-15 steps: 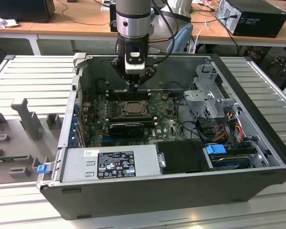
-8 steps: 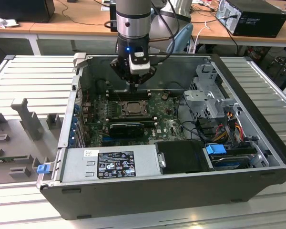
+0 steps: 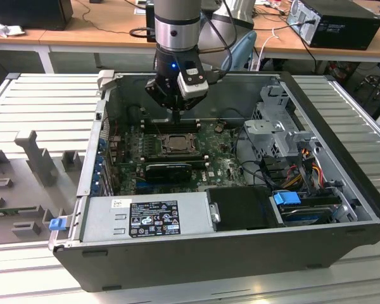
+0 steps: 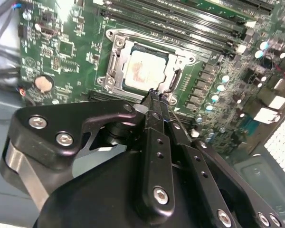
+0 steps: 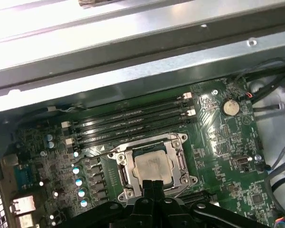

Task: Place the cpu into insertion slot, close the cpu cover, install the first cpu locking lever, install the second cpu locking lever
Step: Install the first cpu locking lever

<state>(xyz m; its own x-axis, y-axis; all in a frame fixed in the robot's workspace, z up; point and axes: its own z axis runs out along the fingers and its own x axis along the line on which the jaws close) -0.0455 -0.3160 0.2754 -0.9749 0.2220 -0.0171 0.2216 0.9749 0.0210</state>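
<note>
The cpu (image 3: 175, 144) lies in the insertion slot (image 3: 161, 147) on the green motherboard inside the open computer case. Its pale metal top (image 5: 153, 167) shows through the window of the cpu cover (image 5: 181, 162), which lies flat on the socket. In the second wrist view the cpu (image 4: 143, 70) sits in the same metal frame (image 4: 179, 66). My gripper (image 3: 177, 118) hangs just above the socket's far edge, fingers pressed together and holding nothing. The fingertips (image 5: 153, 186) point at the cpu and end just short of the socket (image 4: 154, 96).
Long black memory slots (image 3: 171, 125) run behind the socket, and a black card (image 3: 168, 170) lies in front of it. A power supply (image 3: 145, 216) fills the case's front. A drive cage (image 3: 275, 130) and cables (image 3: 304, 168) stand at the exterior view's right. The case walls (image 3: 95, 145) enclose everything.
</note>
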